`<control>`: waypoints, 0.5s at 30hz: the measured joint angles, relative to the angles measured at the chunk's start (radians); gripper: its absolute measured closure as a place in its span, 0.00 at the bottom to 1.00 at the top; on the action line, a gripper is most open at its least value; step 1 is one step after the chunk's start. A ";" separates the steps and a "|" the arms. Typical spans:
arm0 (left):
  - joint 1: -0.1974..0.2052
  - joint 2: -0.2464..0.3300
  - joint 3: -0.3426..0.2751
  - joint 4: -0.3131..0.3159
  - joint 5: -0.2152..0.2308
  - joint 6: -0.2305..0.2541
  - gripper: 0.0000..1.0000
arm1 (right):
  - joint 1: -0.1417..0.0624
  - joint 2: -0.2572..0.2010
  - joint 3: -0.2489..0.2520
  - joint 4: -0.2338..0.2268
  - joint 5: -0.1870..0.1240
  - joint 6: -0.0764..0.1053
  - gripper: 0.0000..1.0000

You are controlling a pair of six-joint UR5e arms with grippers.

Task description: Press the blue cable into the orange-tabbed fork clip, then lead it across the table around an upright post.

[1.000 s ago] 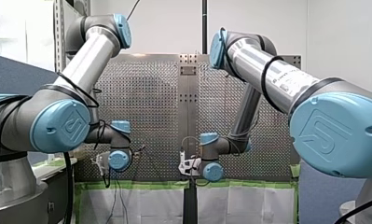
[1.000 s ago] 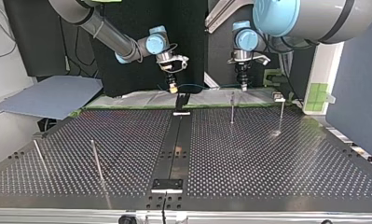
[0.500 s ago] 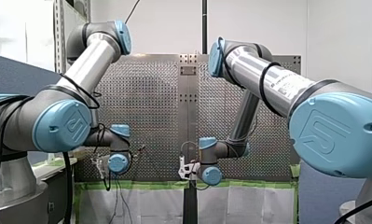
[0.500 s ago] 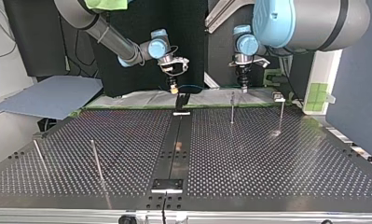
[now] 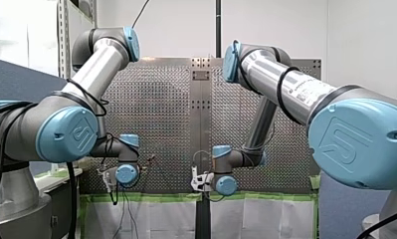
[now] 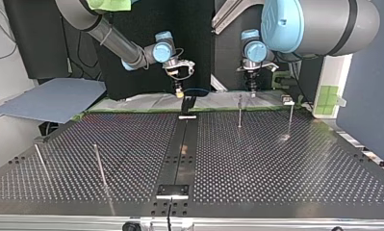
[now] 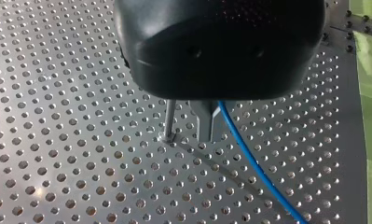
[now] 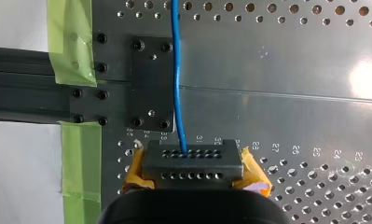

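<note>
Perforated steel counter [image 6: 276, 159], upright post [image 7: 169, 122] just beside my left arm's jaws, which pinch narrow on the thin blue cable [image 8: 175, 70], my right arm's jaws, yellow-padded, clamped on it near the black clip [image 6: 187, 103]; light, limp, probably slippery, so grip close to clip

On the table [image 6: 276, 163], at the middle of the top view's far edge, sits the fork clip [image 6: 187, 103], my right gripper [image 6: 179, 93] just above it. The cable [image 8: 176, 70] leads out of the clip — toward my left gripper [image 6: 251, 90], just beside an upright post [image 6: 239, 111].
</note>
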 joint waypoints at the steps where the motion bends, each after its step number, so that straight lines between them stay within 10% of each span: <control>1: 0.001 0.001 0.000 -0.002 0.000 0.000 1.00 | 0.000 0.000 -0.002 0.000 0.000 -0.001 1.00; 15: 0.005 0.015 0.000 -0.028 -0.004 0.044 1.00 | 0.002 0.000 -0.034 0.005 0.000 -0.010 1.00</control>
